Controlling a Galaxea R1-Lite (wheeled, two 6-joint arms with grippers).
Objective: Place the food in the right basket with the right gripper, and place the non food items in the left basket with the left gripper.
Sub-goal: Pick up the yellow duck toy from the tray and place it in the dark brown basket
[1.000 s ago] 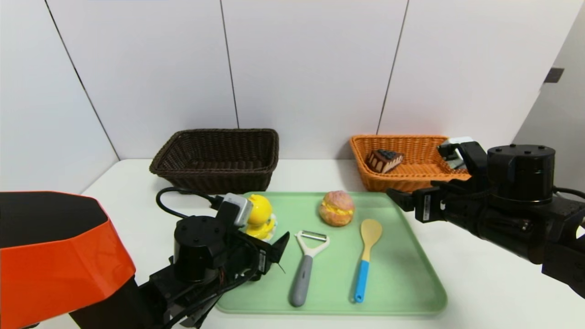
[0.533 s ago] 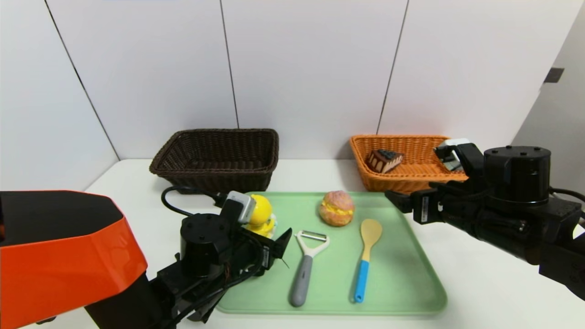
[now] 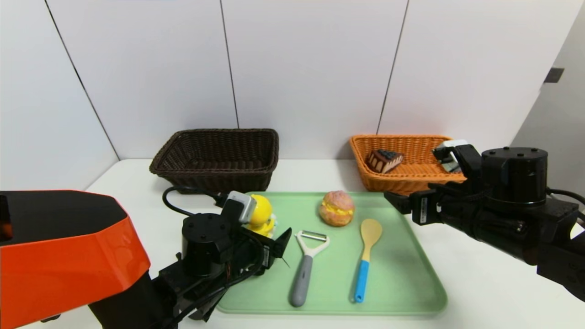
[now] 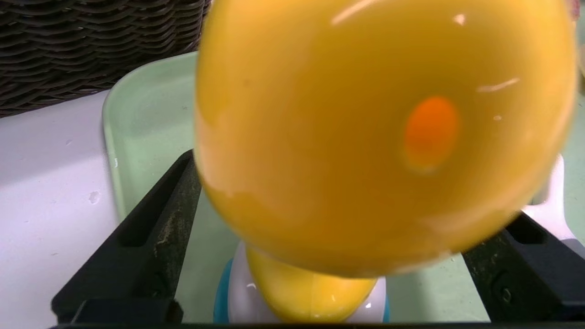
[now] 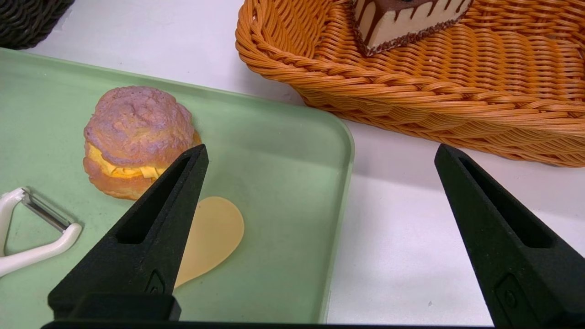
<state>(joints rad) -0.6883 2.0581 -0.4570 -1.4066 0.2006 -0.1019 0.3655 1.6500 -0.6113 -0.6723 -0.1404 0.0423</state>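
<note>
right now the left gripper sits low at the green tray's far-left corner, jaws spread wide on either side of the yellow duck toy, gripping nothing. the right gripper hovers over the tray's far-right corner, jaws wide and empty. the cream puff, peeler and spoon lie on the tray. the cake slice rests in the orange basket; the dark basket stands behind the tray's left end.
</note>
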